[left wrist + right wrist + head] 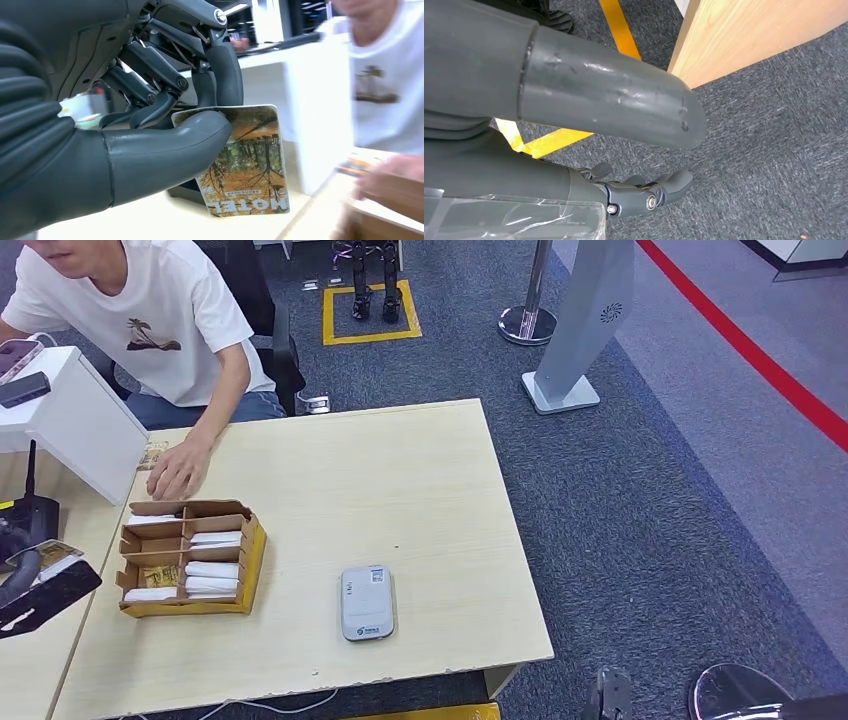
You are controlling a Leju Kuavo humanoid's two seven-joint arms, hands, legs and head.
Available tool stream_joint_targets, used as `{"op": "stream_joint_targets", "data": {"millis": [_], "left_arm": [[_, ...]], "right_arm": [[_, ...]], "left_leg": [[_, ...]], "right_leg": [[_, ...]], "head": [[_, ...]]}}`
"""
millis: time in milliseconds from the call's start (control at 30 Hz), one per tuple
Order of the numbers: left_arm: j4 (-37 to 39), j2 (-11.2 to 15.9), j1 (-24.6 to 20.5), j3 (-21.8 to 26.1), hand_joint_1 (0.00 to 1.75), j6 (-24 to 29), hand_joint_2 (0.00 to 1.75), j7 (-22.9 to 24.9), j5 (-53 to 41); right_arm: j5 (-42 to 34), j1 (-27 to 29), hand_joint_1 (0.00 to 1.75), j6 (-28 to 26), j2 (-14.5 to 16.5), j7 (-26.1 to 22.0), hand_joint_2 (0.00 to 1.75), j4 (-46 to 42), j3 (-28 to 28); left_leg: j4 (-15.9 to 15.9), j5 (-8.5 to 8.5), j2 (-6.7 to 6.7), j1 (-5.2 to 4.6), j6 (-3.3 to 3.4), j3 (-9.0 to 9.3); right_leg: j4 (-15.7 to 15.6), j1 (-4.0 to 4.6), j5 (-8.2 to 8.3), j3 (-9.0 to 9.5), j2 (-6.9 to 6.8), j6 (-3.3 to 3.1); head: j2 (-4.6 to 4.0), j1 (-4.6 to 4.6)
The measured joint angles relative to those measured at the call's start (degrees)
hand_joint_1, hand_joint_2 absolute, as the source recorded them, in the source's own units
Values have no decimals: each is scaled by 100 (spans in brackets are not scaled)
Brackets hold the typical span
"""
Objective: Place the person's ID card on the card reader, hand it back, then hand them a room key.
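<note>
My left hand (165,135) pinches the room key (247,160), a card printed MOTEL, between thumb and fingers at the surface's (400,480) near left. My right hand (639,192) hangs over the carpet, fingers loosely apart, holding nothing. The person's hand (178,470) rests beyond the card box (188,558); the card reader (367,602) lies near centre.

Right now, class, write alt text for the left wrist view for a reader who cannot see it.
The robot's grey left hand pinches an orange forest-print MOTEL card between thumb and dark fingers. Behind it, blurred, sits a person in a white T-shirt.
</note>
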Motion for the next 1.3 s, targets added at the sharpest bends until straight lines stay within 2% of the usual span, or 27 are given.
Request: {"op": "stream_joint_targets", "data": {"millis": [133,267,500,600,800,933,1100,1300], "left_arm": [[-20,-102,306,583,175,67,175,-47,-37],[12,-239,422,985,175,68,175,-175,-27],[406,-527,62,988,175,54,175,-304,-210],[698,-616,-380,756,175,33,175,-310,-351],[1734,-748,-1834,-49,175,51,175,-266,-697],[2260,-905,-2526,-535,175,57,175,-326,-761],[2596,-1159,-2971,-1012,175,60,175,-333,-768],[2766,-1355,-3179,-1358,175,60,175,-340,-713]], "right_arm": [[47,4,0,3,0,1,0,-24,-41],[93,-4,0,20,0,20,0,-63,-45],[192,-73,0,38,0,92,0,-111,-43],[253,-101,0,57,0,108,0,-127,-26],[311,-241,0,86,0,204,0,-149,113],[309,-279,0,53,0,225,0,-152,180],[288,-298,0,29,0,228,0,-152,250],[262,-302,0,25,0,227,0,-152,269]], "left_leg": [[0,0,-1,0,0,0],[0,0,-5,0,0,0],[1,3,-13,0,-2,1],[3,10,-24,0,-2,-1],[3,22,-34,0,-6,-3],[5,23,-29,-1,-6,-3],[5,21,-22,-2,-6,-5],[4,19,-7,-2,-7,-7]], "right_leg": [[-1,0,0,0,-1,0],[-1,0,0,2,-8,0],[-1,0,2,3,-15,-1],[-1,0,3,2,-29,-1],[1,0,14,3,-41,-7],[1,0,16,0,-35,-8],[0,-1,16,-3,-27,-8],[0,-1,16,-9,-8,-8]], "head": [[-1,0],[0,1],[1,0],[0,0],[0,1],[0,1],[-1,0],[-1,-1]]}}
